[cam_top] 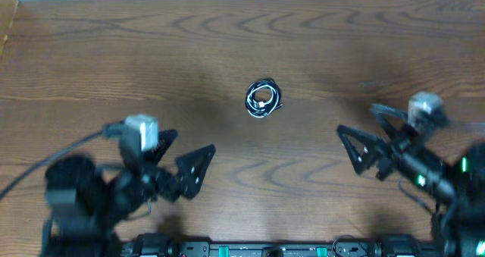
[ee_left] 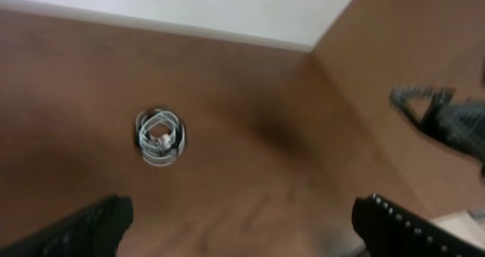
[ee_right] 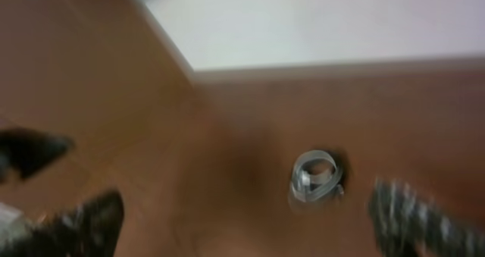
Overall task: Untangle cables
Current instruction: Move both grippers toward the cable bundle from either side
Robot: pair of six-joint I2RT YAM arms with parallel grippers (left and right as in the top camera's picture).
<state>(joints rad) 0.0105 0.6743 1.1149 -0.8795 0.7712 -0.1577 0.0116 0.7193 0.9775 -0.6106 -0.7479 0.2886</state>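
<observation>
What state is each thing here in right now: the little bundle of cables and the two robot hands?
cables: black and white cords coiled together in one small bundle, lying on the table, not held.
left hand: open, empty, apart from the bundle.
right hand: open, empty, apart from the bundle.

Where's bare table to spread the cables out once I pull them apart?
Bare table left, right and beyond the cable bundle. Crowded only toward the near edge, where the open left gripper and right gripper flank the gap.
</observation>
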